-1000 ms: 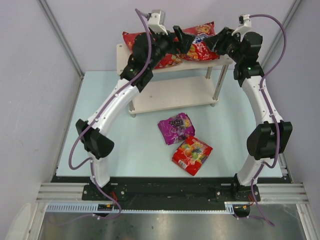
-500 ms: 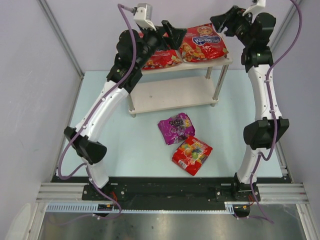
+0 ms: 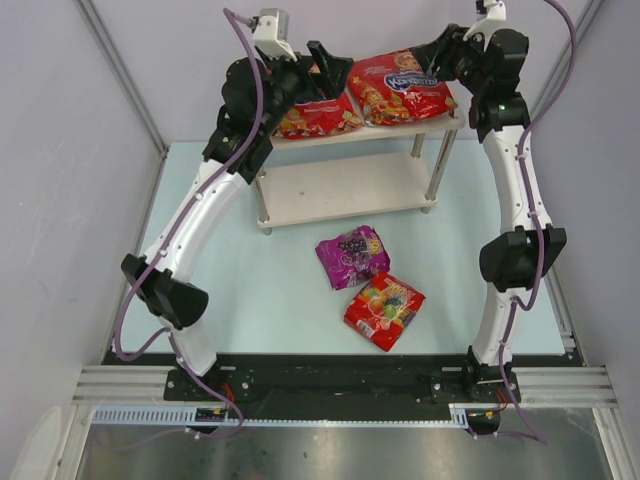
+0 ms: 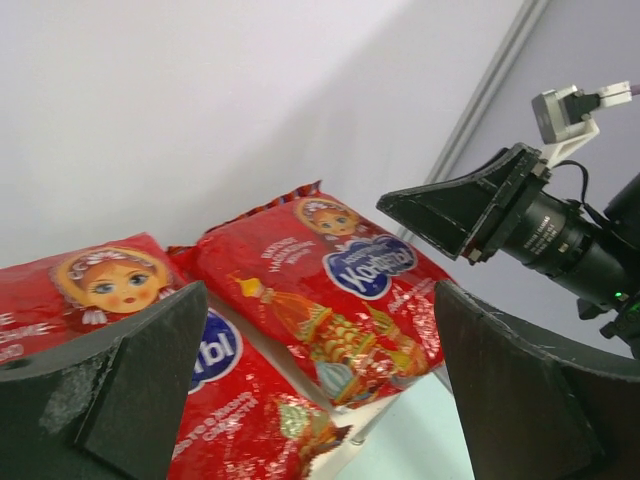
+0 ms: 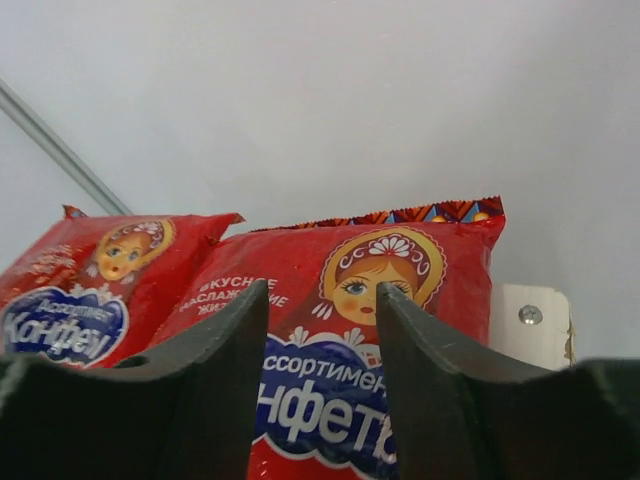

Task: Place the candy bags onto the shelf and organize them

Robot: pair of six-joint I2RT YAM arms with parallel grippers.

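Both big red bags are up on the shelf's (image 3: pixel 340 186) top board at 12 o'clock. The left big bag (image 3: pixel 322 116) sits at 9 o'clock of the right big bag (image 3: pixel 405 88), side by side with their edges about touching.

The left gripper (image 3: pixel 328 72) hovers over the seam between them with its jaws spread wide, nothing in them. The right gripper (image 3: pixel 437 52) hangs over the right big bag's 3 o'clock end, jaws only narrowly parted and empty too.

That leaves the small ones on the table (image 3: pixel 250 300). The purple bag (image 3: pixel 352 256) lies near the middle, and the gummy bag (image 3: pixel 385 308) is at 5 o'clock of it, corners touching or nearly so.

We reckon both are light, soft and shifty. The film is glossy and likely to slide between the pads, and the loose sweets inside will slump to the low end once a bag is lifted. A flat squeeze across the plump middle looks risky to us.

We'd take a crimped end seam or a corner instead, where the film is flat and stiffer. The lower board is bare, and a drooping bag will want sliding in low and level.
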